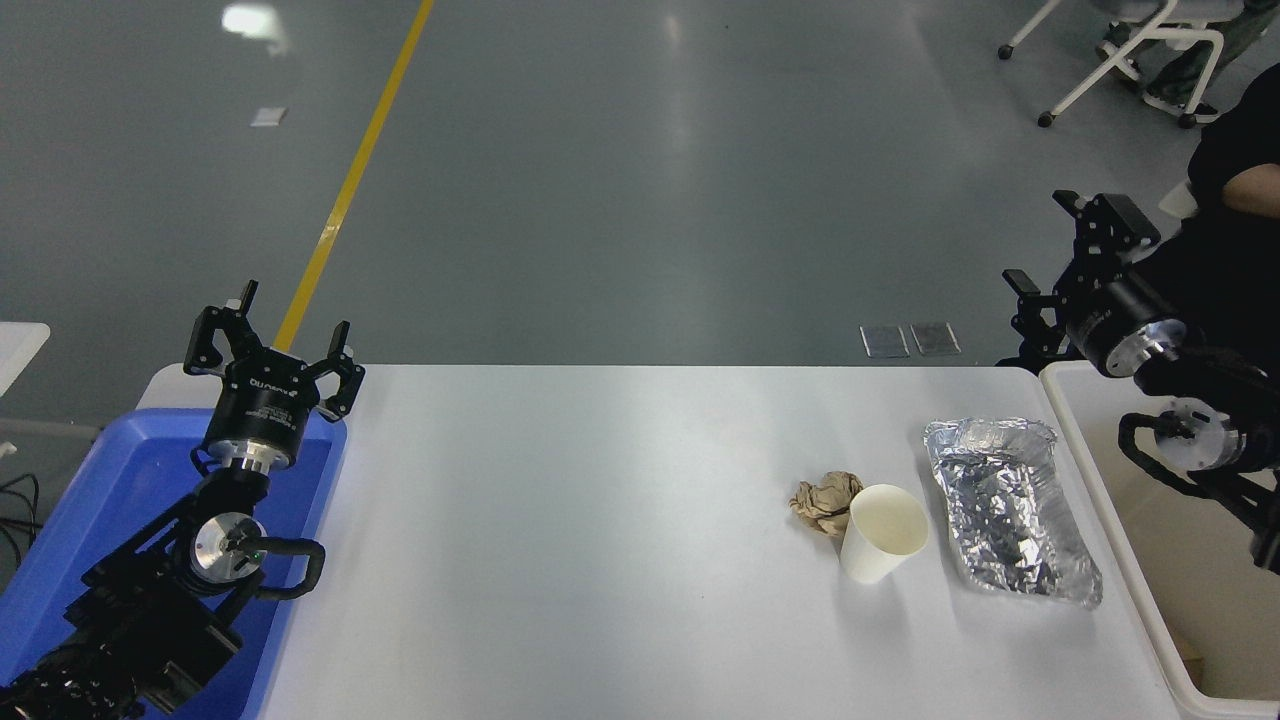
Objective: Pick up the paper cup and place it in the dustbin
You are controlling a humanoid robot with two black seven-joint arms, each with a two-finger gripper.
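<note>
Paper cup (883, 534) upright on counter (600, 500), dustbin (1120, 560) at its 3 o'clock, right end effector (1070, 250) spread wide and empty, left end effector (270, 335) likewise, parked.

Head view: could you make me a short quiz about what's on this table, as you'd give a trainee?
1. True or false: the paper cup is already inside the dustbin.
2. What touches the cup on its left side? A) blue tray B) brown paper ball C) foil tray
3. Fill in: the right gripper is raised beyond the table's far ___ corner, open and holding nothing.

Key
1. False: it stands upright on the table, between the paper ball and the foil tray.
2. B
3. right

The left gripper sits open over the blue tray.
</note>
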